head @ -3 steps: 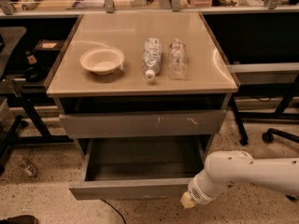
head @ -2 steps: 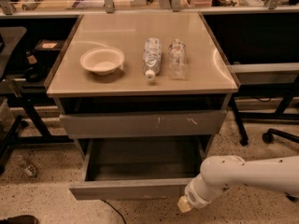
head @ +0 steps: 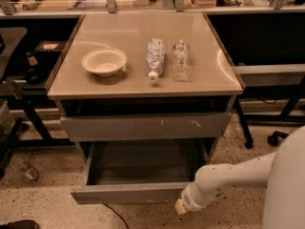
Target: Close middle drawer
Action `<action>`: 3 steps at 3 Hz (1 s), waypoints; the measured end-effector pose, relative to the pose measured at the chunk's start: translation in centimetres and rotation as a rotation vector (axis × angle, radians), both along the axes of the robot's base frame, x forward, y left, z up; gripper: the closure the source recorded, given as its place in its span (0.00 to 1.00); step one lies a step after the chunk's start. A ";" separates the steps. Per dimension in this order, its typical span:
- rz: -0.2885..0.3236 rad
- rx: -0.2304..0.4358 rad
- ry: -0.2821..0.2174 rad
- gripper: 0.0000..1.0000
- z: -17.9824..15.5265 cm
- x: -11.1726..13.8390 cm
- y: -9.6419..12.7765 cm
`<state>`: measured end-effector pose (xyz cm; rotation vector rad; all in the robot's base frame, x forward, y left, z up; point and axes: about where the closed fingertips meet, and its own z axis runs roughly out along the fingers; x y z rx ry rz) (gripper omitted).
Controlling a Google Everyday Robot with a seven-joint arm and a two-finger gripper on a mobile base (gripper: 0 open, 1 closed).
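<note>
The middle drawer (head: 125, 193) is a wide, shallow grey drawer with a plain front. It stands pulled out toward me, and its grey inside shows. Above it is a shut grey drawer front with white scratch marks (head: 143, 126). My gripper (head: 181, 206) is at the end of a white arm that reaches in from the lower right. It sits at the right end of the open drawer's front, touching it or very close to it.
On the cabinet top (head: 128, 82) are a white bowl (head: 104, 61) and two clear plastic bottles (head: 155, 57) (head: 180, 59) lying down. Dark desk frames and chair legs flank the cabinet. A cable (head: 114, 214) lies on the speckled floor below the drawer.
My gripper has moved a little left and down along the drawer's front. The drawer looks just as far open as before.
</note>
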<state>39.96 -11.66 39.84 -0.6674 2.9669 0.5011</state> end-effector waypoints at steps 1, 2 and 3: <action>-0.039 0.011 -0.026 1.00 -0.4 2.0 0.5; -0.052 0.016 -0.054 1.00 -0.2 4.0 0.9; -0.056 0.022 -0.083 1.00 0.2 6.1 1.6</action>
